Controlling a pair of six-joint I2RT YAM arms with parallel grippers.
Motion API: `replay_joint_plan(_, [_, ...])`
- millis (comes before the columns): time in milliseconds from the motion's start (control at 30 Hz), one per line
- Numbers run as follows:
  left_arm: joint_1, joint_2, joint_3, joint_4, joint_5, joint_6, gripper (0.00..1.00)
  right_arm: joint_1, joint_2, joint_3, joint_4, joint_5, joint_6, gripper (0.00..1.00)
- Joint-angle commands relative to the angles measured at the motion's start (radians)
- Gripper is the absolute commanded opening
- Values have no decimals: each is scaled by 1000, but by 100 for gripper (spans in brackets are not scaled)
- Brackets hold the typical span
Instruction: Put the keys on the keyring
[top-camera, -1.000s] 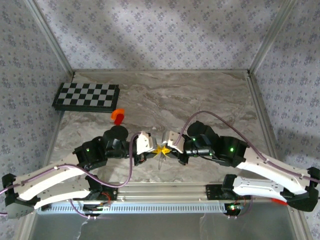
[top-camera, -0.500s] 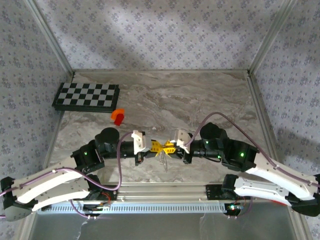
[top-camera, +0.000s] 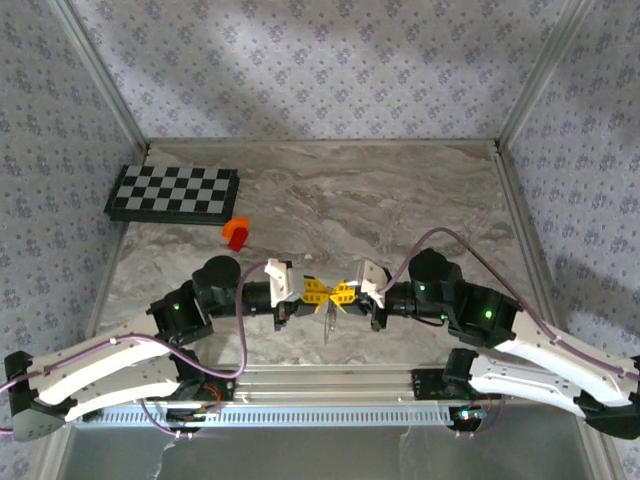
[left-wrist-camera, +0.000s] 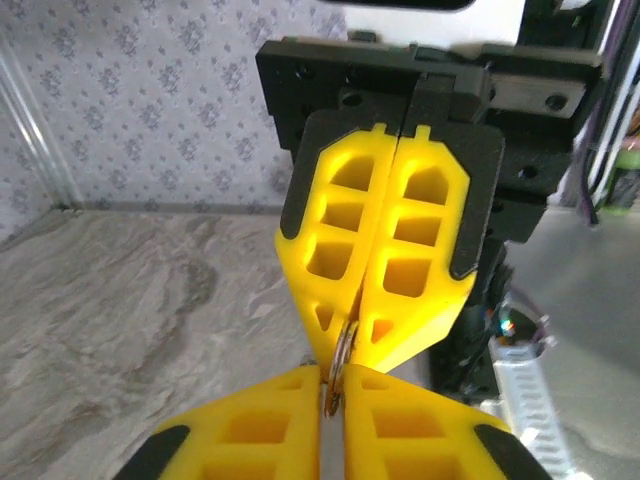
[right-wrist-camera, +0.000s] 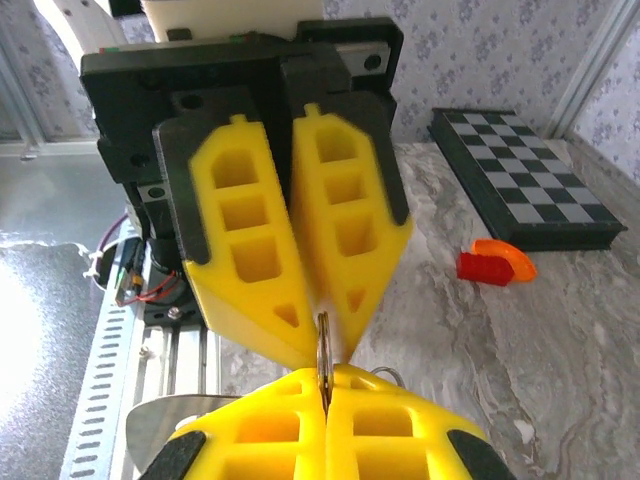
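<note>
Keyring (right-wrist-camera: 322, 350) is being pinched edge-on where both hands meet, hanging in the air above the near middle of the tabletop (top-camera: 400, 200). The right hand (right-wrist-camera: 323, 376) is pressing its yellow fingers together on one side of the loop, while the left hand (left-wrist-camera: 333, 378), meeting it tip to tip, is opening its fingers to let go of the other side. The right hand's grip is probably steadying the ring so a key can be worked on. A thin silvery piece (top-camera: 328, 322) is dangling beneath, too small to call chain or key. Farther off, an orange-red block (top-camera: 236, 233) and a chequered board (top-camera: 172, 193) are lying well apart from the work.
</note>
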Motion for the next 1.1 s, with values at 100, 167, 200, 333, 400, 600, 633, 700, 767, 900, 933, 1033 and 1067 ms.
replay_joint_plan(100, [-5,37,88,-178,-105,72,21,32,56,68,-95,89,-48,0])
replay_joint_plan(167, [-6,50,98,-199,-112,85,18,39,78,84,-119,98,-56,0])
replay_joint_plan(200, [-5,59,104,-209,-114,90,15,41,88,90,-130,104,-58,0])
replay_joint_plan(333, [-6,72,108,-208,-108,92,5,49,118,107,-158,119,-66,0])
replay_joint_plan(400, [-6,71,104,-198,-99,88,0,52,129,114,-171,124,-67,0])
replay_joint_plan(600, [-6,52,95,-152,-63,69,0,60,117,119,-155,127,-50,0])
replay_joint_plan(633, [-5,43,89,-137,-52,64,0,59,112,116,-146,122,-48,0])
replay_joint_plan(700, [-6,24,76,-91,-27,52,0,61,99,106,-124,106,-40,6])
replay_joint_plan(767, [-6,7,68,-58,1,39,0,62,84,98,-105,87,-34,13])
replay_joint_plan(900, [-6,-12,39,23,51,5,0,57,51,77,-79,54,-33,18])
replay_joint_plan(933, [-6,-13,33,34,57,1,0,54,41,71,-79,32,-24,18])
replay_joint_plan(1033, [-6,-13,12,70,64,-10,0,38,14,56,-55,-4,-2,18])
replay_joint_plan(1067, [-6,-14,1,90,69,-17,0,31,9,53,-51,-10,2,17])
